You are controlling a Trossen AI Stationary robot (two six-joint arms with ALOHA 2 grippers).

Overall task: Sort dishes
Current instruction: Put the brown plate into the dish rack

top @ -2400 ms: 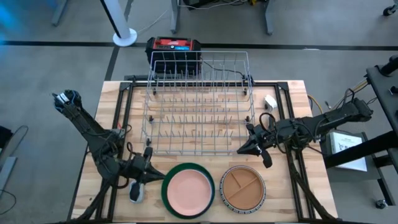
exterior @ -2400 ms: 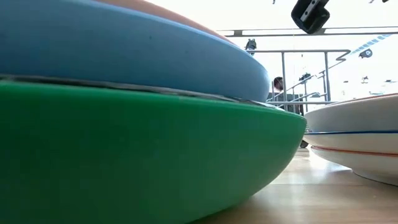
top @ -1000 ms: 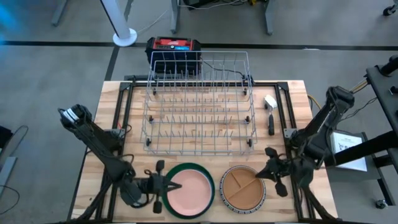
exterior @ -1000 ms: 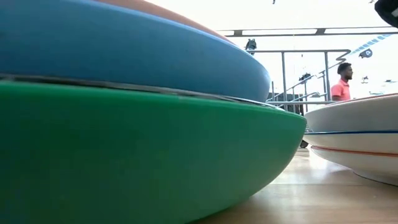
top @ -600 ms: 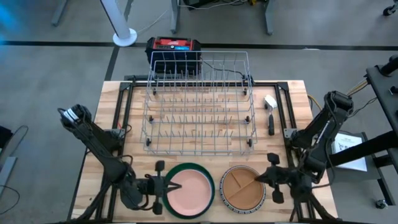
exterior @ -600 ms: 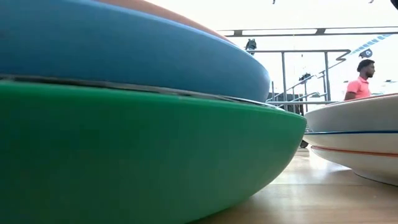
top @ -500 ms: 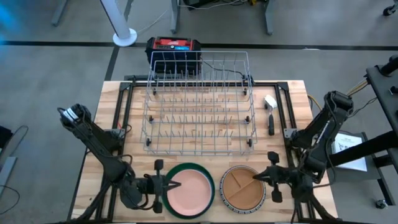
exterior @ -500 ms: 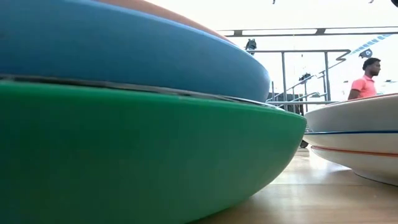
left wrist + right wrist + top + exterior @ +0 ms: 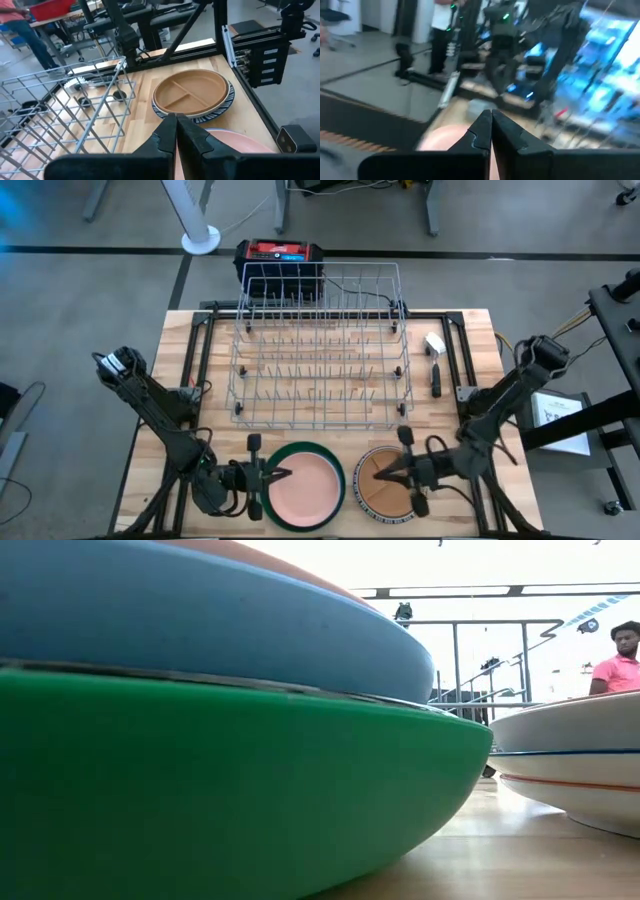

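Two stacks of dishes stand at the table's near edge. The left stack has a pink plate (image 9: 305, 485) on a blue plate (image 9: 200, 620) on a large green plate (image 9: 268, 490). The right stack has a tan divided plate (image 9: 385, 495) on a blue-white striped plate (image 9: 226, 102) and a cream bowl (image 9: 580, 760). My left gripper (image 9: 283, 476) is shut, lying level over the pink plate's left rim. My right gripper (image 9: 385, 476) is shut, lying level over the tan plate, pointing toward the table's left edge. My left gripper's shut tips (image 9: 176, 122) stand over the pink plate's left part (image 9: 235, 142); I cannot tell whether they touch it. My right gripper's shut tips (image 9: 491, 119) stand over the tan plate; I cannot tell whether they touch it.
A silver wire rack (image 9: 320, 350) fills the table's middle and far part. A brush with a white head (image 9: 435, 343) lies right of the rack. A black and red box (image 9: 280, 258) stands beyond the far edge. A person in a pink shirt (image 9: 620, 665) is in the room behind.
My right gripper has swung from the rack's near right corner toward the table's near edge, and now lies over the tan plate. The person in the room has walked to the right.
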